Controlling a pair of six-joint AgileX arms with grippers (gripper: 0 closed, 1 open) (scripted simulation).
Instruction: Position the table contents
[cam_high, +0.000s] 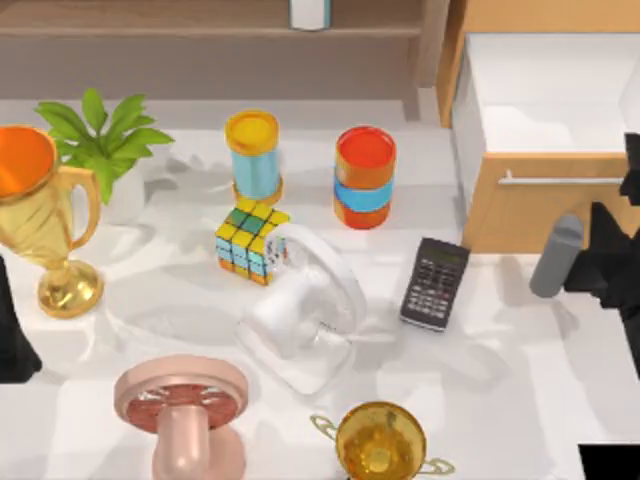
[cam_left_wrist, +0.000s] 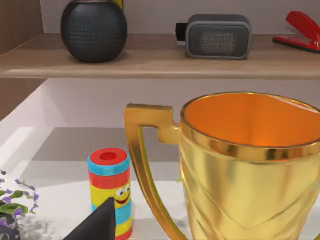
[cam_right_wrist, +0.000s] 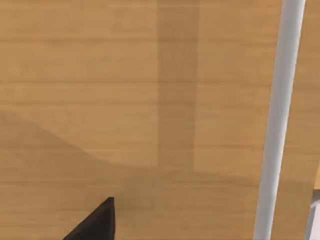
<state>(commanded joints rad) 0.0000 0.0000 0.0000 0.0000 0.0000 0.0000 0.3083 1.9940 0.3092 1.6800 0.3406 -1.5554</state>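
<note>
The white table (cam_high: 520, 380) carries many objects. My left gripper (cam_high: 12, 340) sits at the table's left edge, just in front of a tall gold trophy (cam_high: 45, 225) with an orange inside. In the left wrist view that trophy (cam_left_wrist: 240, 170) looms close, and a dark part of the left gripper (cam_left_wrist: 97, 225) points toward it. My right gripper (cam_high: 610, 265) is at the right edge, facing the light-wood drawer front (cam_right_wrist: 125, 100) and its white bar handle (cam_right_wrist: 280, 120). A grey cylinder (cam_high: 555, 255) stands right beside it; whether it is held I cannot tell.
Mid-table are a colour cube (cam_high: 250, 240), white fan (cam_high: 300, 310), calculator (cam_high: 435, 283), yellow-lidded can (cam_high: 253, 155) and red-lidded can (cam_high: 365, 175). A plant (cam_high: 105, 140) is back left; a pink fan (cam_high: 180, 410) and a second trophy (cam_high: 380, 440) are in front. The open drawer (cam_high: 545, 130) is back right.
</note>
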